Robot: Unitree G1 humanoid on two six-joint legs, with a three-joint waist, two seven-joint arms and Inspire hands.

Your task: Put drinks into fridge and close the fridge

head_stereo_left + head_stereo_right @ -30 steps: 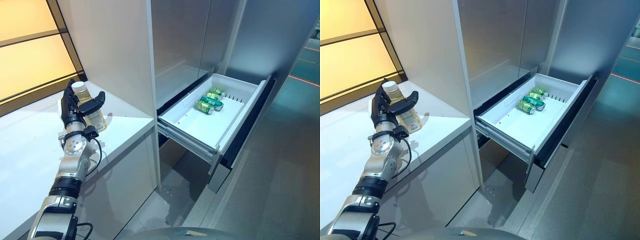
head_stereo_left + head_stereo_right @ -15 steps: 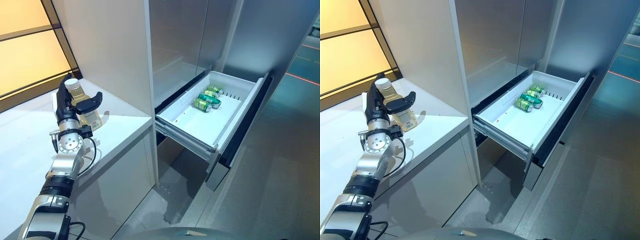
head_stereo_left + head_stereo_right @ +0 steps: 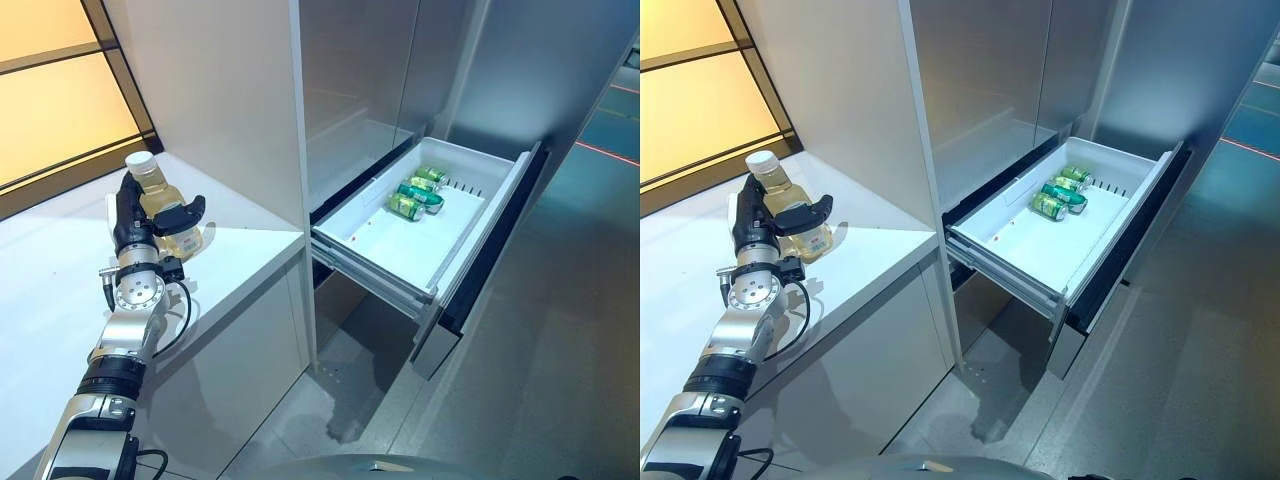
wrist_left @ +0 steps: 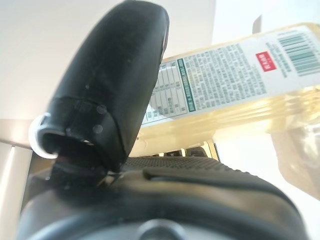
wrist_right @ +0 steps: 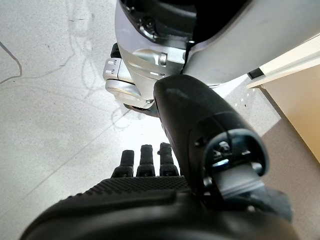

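Observation:
A clear bottle of pale yellow drink (image 3: 158,200) with a white cap stands upright on the white counter (image 3: 60,290) at the left. My left hand (image 3: 135,222) is open around the bottle, thumb across its front; the left wrist view shows the thumb (image 4: 112,80) against the bottle's label (image 4: 220,70). To the right, the fridge's white drawer (image 3: 400,245) is pulled out, with three green cans (image 3: 418,193) lying at its far end. My right hand (image 5: 150,165) shows only in its own wrist view, hanging over the floor with fingers relaxed.
Tall silver fridge doors (image 3: 350,80) rise behind the open drawer. A white cabinet wall (image 3: 220,90) stands between counter and fridge. Grey floor (image 3: 540,360) spreads below and to the right of the drawer. An orange-lit panel (image 3: 60,110) lies behind the counter.
My left hand has moved a little lower around the bottle, and the bottle now stands a little higher and straighter in the hand. The camera shifted slightly.

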